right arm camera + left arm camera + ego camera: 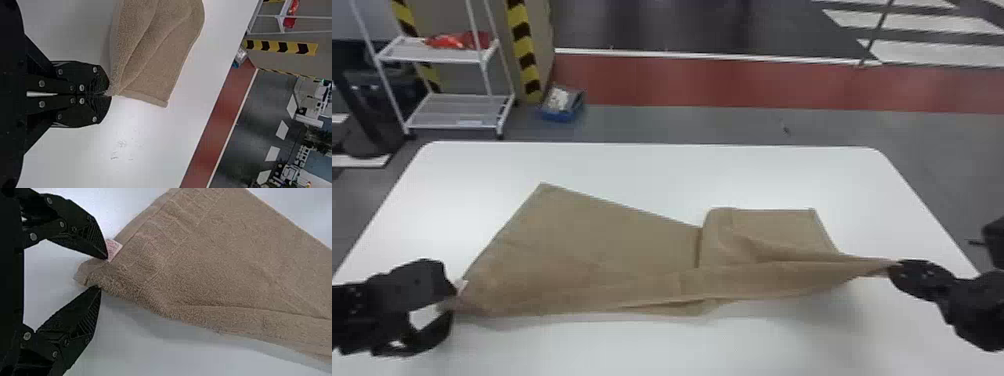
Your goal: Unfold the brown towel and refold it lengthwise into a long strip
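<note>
In the head view, the brown towel (612, 235) lies across the white table (657, 172), partly spread out and partly folded. Its left part is flat and wide, with one corner pointing to the far side of the table. Its right part has a layer doubled over, with loose creases running to a drawn-out point at the right. The left hand (453, 301) is at the near left corner of the towel, its fingers parted. The right hand (895, 267) has the opposite near corner in its tip, and the cloth beside it is raised off the table. Beyond the table are a white rack (439, 59) with a red item (457, 40) on it, and a blue box (562, 116) on the floor (682, 125)

In the left wrist view, the fingers of the left hand (103, 273) are clearly apart, with the rumpled corner of the towel between their tips but not pinched. One fingertip is right by a small white label (113, 250) at the towel's edge, the other at the cloth's opposite edge

In the right wrist view, the two fingers of the right hand (109, 94) are pressed together on the tip of the towel. Soft folds fan out from that grip, and a hemmed corner is near it, over the table
</note>
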`<state>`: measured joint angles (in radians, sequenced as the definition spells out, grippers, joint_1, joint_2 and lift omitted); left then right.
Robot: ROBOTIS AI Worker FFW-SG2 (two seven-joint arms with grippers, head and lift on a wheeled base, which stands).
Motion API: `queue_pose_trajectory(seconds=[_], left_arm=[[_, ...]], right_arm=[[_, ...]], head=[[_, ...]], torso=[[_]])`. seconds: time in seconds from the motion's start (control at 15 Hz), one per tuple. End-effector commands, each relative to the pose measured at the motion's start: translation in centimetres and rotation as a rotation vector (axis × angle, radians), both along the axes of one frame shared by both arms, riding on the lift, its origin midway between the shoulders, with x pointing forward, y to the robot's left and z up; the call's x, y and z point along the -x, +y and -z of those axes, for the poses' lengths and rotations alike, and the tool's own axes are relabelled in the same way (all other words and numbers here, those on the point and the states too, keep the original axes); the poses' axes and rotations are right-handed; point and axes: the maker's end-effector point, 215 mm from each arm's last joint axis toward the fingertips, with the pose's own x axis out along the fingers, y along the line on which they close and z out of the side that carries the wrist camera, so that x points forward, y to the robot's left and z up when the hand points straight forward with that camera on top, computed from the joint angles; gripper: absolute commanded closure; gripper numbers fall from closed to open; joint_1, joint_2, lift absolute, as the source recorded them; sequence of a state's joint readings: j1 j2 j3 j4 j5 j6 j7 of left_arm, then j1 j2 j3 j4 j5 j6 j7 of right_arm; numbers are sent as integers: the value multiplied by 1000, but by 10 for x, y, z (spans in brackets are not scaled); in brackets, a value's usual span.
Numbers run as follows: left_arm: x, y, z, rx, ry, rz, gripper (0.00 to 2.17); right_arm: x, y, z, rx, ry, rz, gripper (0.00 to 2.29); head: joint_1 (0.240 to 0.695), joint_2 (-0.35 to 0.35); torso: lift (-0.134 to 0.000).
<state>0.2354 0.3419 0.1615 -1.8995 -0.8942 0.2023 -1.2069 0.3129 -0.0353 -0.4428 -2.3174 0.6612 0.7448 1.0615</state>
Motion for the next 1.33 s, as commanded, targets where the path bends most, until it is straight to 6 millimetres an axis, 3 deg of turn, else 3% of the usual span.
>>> queue_pose_trajectory(seconds=[0.0,0.13,0.47,0.73,0.93,1.0,1.27], left_arm=[[3,11,2,-13,15,-23,640],[9,15,2,-12,23,-26,691],[11,15,-22,0,-48,-10,1959],[-3,6,-82,85,-171,9,1973],[-37,-2,-127,132,-278,-8,1973],[-57,-2,-145,150,-321,-46,2145],[-142,-16,-183,259,-398,-198,2142]], right_arm=[[0,-1,2,-2,4,1,1413],[-2,2,2,-6,2,-3,1413],[-6,-3,-5,0,-16,3,1413],[-36,-6,-44,-5,-97,17,1413],[-73,6,-73,-24,-155,26,1413],[-89,11,-78,-38,-158,27,1413],[-164,19,-95,-88,-147,98,1416]], head=[[695,-81],[695,-72],[695,-53],[695,-66],[695,-72],[695,-70],[695,-50]], torso=[[-123],[-123],[-123],[-123],[-123],[-123],[-123]])
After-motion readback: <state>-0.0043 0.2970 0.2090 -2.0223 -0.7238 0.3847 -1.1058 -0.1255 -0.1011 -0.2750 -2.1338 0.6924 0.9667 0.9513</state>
